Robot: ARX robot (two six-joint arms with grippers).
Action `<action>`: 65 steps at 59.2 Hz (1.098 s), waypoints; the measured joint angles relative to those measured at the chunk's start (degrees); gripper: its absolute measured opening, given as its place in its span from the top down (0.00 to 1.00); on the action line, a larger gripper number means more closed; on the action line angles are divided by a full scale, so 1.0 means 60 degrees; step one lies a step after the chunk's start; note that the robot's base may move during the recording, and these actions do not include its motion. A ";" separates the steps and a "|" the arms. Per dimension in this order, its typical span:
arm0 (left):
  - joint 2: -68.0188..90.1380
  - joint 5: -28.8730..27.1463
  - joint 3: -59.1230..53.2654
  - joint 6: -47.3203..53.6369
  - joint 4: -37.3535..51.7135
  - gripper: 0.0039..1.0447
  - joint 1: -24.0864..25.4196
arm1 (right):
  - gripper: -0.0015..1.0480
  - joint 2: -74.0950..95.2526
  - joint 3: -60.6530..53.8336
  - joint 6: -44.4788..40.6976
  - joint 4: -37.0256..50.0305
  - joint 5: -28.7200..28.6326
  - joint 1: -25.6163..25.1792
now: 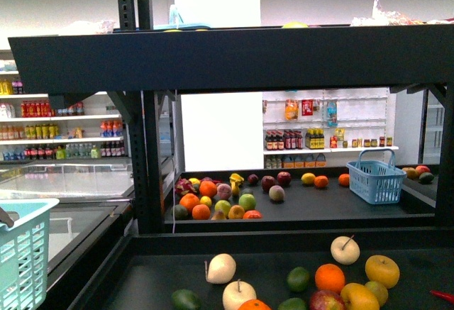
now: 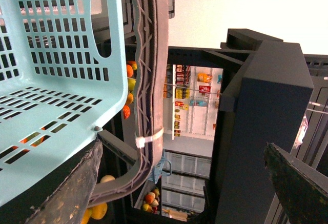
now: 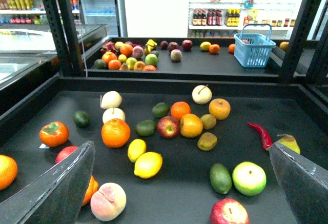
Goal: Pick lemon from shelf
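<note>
Two lemons lie side by side on the black deck of the shelf [image 3: 179, 193] in the right wrist view: a larger lemon [image 3: 148, 164] and a smaller one [image 3: 136, 149] just behind it. My right gripper [image 3: 180, 148] hangs open above the deck, the lemons between its fingers and nearer the left-hand finger [image 3: 61, 188]. The left gripper [image 2: 183, 144] is open and empty, close under a light blue basket [image 2: 56, 55] beside a dark shelf post [image 2: 261, 131]. The front view shows the shelf [image 1: 227, 58] but neither gripper and not these lemons.
Around the lemons lie an orange [image 3: 115, 133], a peach [image 3: 107, 201], a red apple [image 3: 168, 126], an avocado [image 3: 220, 178], a green apple [image 3: 249, 178] and a red chilli [image 3: 260, 135]. A blue basket [image 3: 253, 49] stands on the far deck. White store shelves of bottles stand behind.
</note>
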 joint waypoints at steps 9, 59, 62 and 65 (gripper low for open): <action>0.0874 0.0029 0.0790 -0.0186 0.0091 0.07 -0.0135 | 0.02 0.0000 0.0000 0.0000 0.0000 0.0000 0.0000; 0.3308 -0.0372 0.3683 0.1035 -0.0579 0.08 -0.1202 | 0.02 0.0000 0.0000 0.0000 0.0000 0.0000 0.0000; 0.3366 -0.0412 0.3690 0.1158 -0.0699 0.19 -0.1202 | 0.02 0.0000 0.0000 0.0000 0.0000 0.0000 0.0000; 0.3435 -0.0437 0.3690 0.1231 -0.0721 0.31 -0.1213 | 0.02 0.0000 0.0000 0.0000 0.0000 0.0000 0.0000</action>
